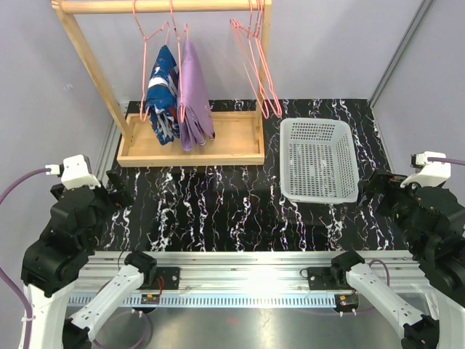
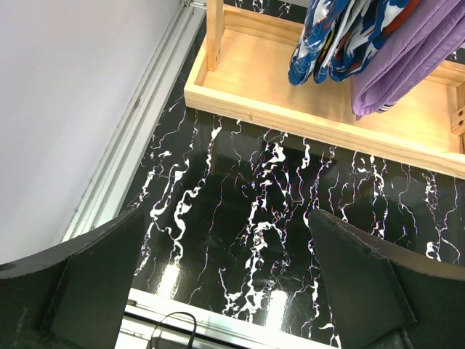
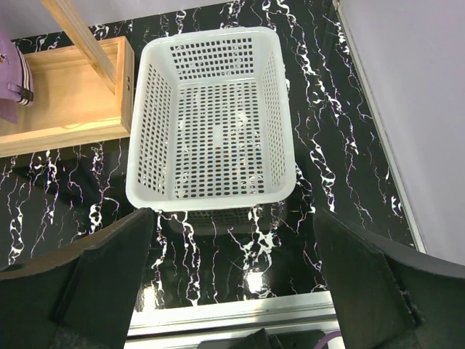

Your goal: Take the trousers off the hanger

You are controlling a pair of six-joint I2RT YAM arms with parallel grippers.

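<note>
Two trousers are hanging side by side on pink hangers (image 1: 156, 33) from the wooden rail (image 1: 160, 6) at the far left of the table (image 1: 240, 200): the blue trousers (image 1: 163, 91) on the left, the purple trousers (image 1: 193, 94) just beside them on the right, the two looking to be touching. Both are hanging lengthwise, straight down, with their lower ends reaching into the wooden tray (image 1: 232, 138) under the rail. Whether they are resting on it I cannot tell.

I am holding my left fingers (image 2: 363, 283) wide apart and gripping nothing, high over the table near its front left. From there the trousers are lying ahead and up to the right, well apart from me, with the blue pair the closer one.

My right fingers (image 3: 94, 276) are also standing wide and gripping nothing. They are facing the white basket (image 3: 142, 131), and only a scrap of purple is showing at the far left of that view.

So I am judging my left arm the nearer one. The reach is going to be forward, upward and a little rightward, meeting the cloth across its hanging length and below the hanger bar, then drawing it off. With the pairs pressed so close, I am risking pinching both at once.
</note>
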